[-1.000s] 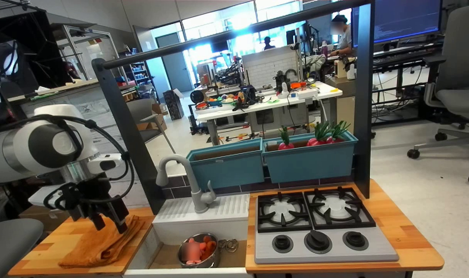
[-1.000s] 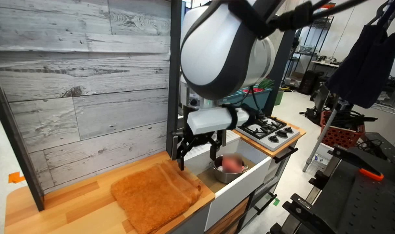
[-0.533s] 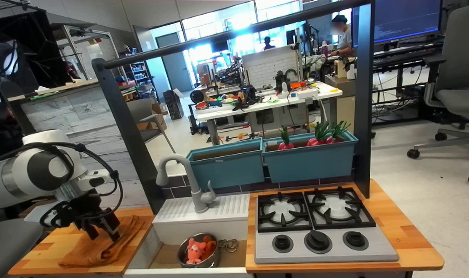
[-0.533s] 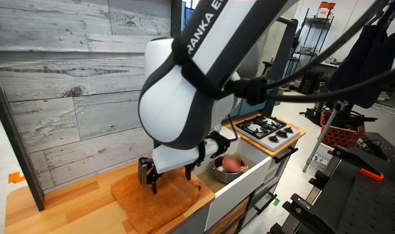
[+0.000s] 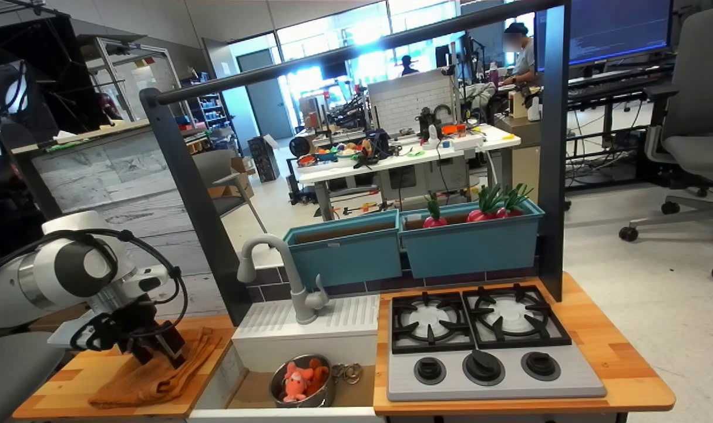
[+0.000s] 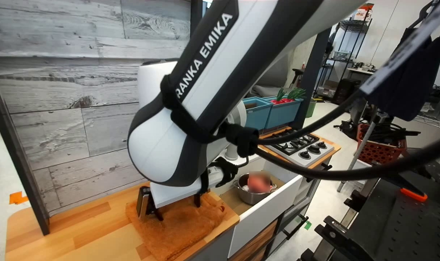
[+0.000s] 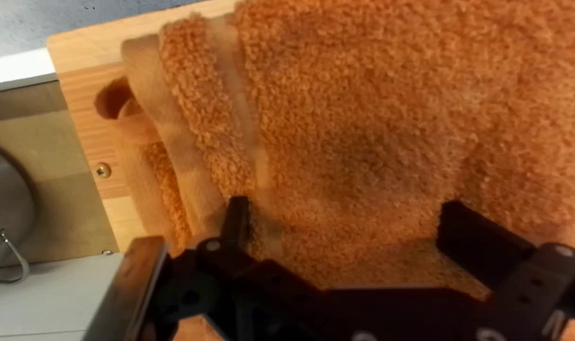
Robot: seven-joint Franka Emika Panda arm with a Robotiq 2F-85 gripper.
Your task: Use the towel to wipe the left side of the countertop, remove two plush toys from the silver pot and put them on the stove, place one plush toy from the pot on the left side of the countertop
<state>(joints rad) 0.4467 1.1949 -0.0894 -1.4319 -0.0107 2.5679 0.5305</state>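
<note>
The orange-tan towel [image 7: 363,118] lies folded on the left part of the wooden countertop [image 6: 78,232]. Directly over it, my gripper [image 7: 345,203] points down with its fingers spread wide. The fingertips [image 7: 238,208] are at the towel's surface and appear to touch it; no cloth is pinched between them. Within the sink stands the silver pot [image 6: 254,198], holding a pink-orange plush toy [image 5: 296,382] and a darker orange plush toy [image 5: 318,376]. The one plush toy is hidden or cannot be told apart from these. At the right is the stove [image 5: 400,376].
Between towel and stove sits the sink [image 6: 267,217], with a grey faucet [image 5: 277,249] behind it. Some metal rings [image 5: 349,373] lie beside the pot. A dark post [image 5: 198,194] and a wooden wall panel [image 6: 96,127] rise behind the countertop. Blue planters [image 5: 345,255] hang at the back.
My gripper has come down from above the towel's sink-side edge to the towel itself, moving left in the second exterior view. Its fingers have stayed spread. The pot and toys have not moved.
</note>
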